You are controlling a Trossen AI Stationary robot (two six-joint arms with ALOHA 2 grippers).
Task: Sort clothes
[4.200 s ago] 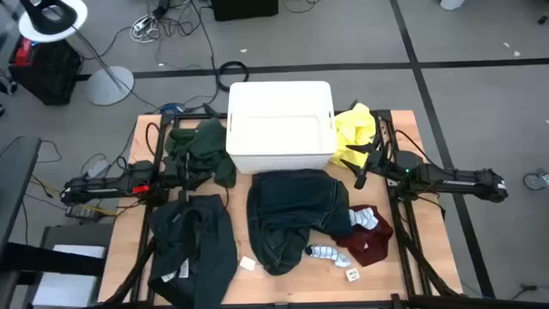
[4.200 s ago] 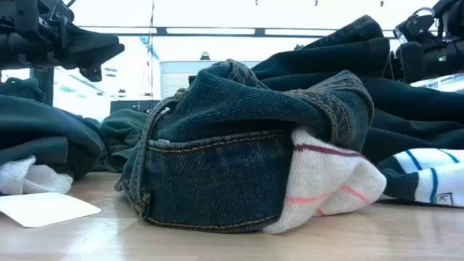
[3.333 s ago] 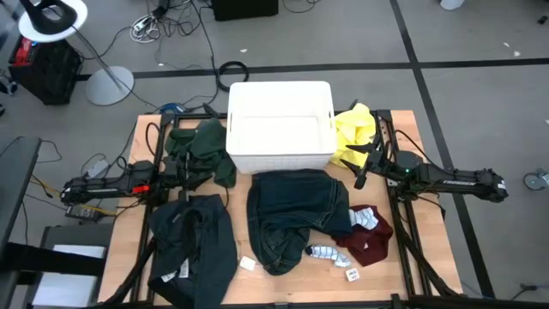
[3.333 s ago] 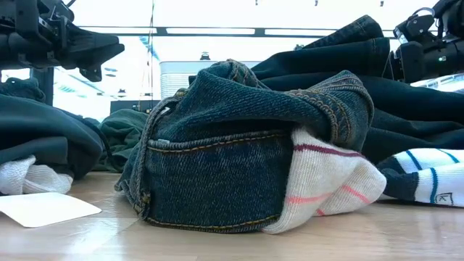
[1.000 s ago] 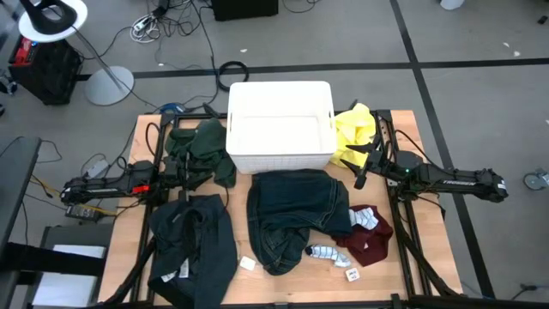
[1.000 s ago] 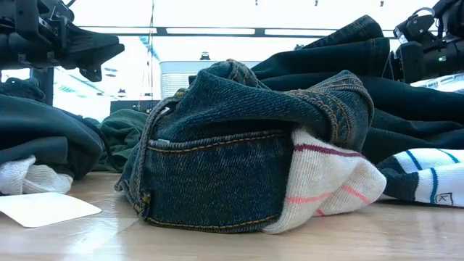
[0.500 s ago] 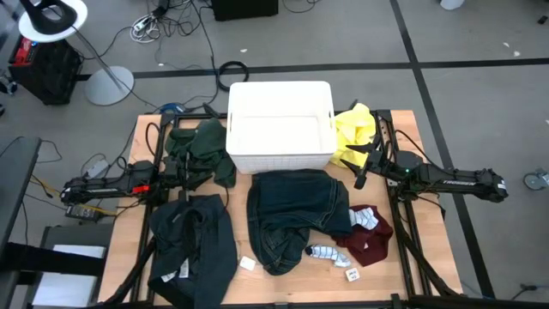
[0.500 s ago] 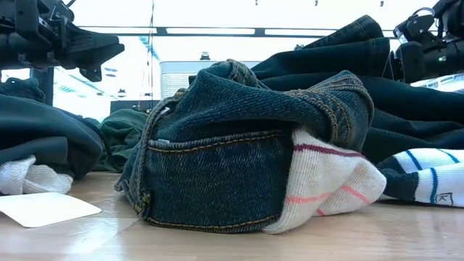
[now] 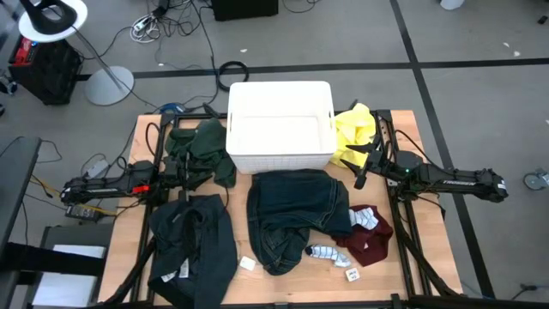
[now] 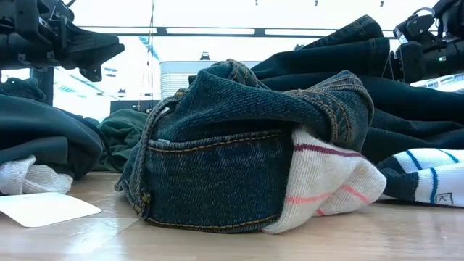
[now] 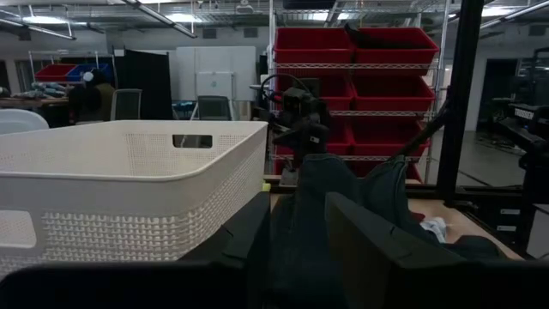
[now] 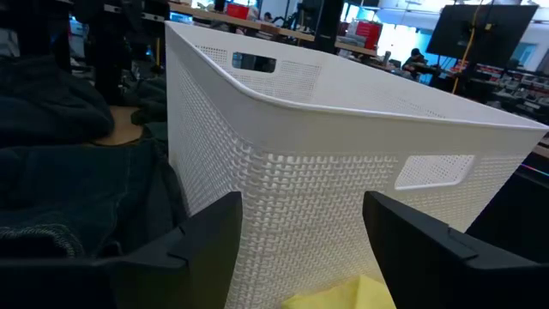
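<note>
The clothes lie scattered on the wooden table around a white bin (image 9: pixel 280 127). A dark green garment (image 9: pixel 202 150) lies to the bin's left and a yellow one (image 9: pixel 354 130) to its right. Dark jeans (image 9: pixel 296 215) are heaped in the middle, a dark navy garment (image 9: pixel 193 249) at the near left. A maroon piece (image 9: pixel 369 242) and striped socks (image 9: pixel 324 252) lie at the near right. My left gripper (image 9: pixel 187 176) hovers open over the green garment's near edge. My right gripper (image 9: pixel 358 167) hovers open beside the yellow garment. Both point level toward the table's middle.
The bin (image 12: pixel 343 146) stands at the table's far middle, between the two grippers. Small white tags (image 9: pixel 248 263) lie on the bare wood near the front edge. In the low view a striped sock (image 10: pixel 326 181) is tucked under the jeans (image 10: pixel 217 145).
</note>
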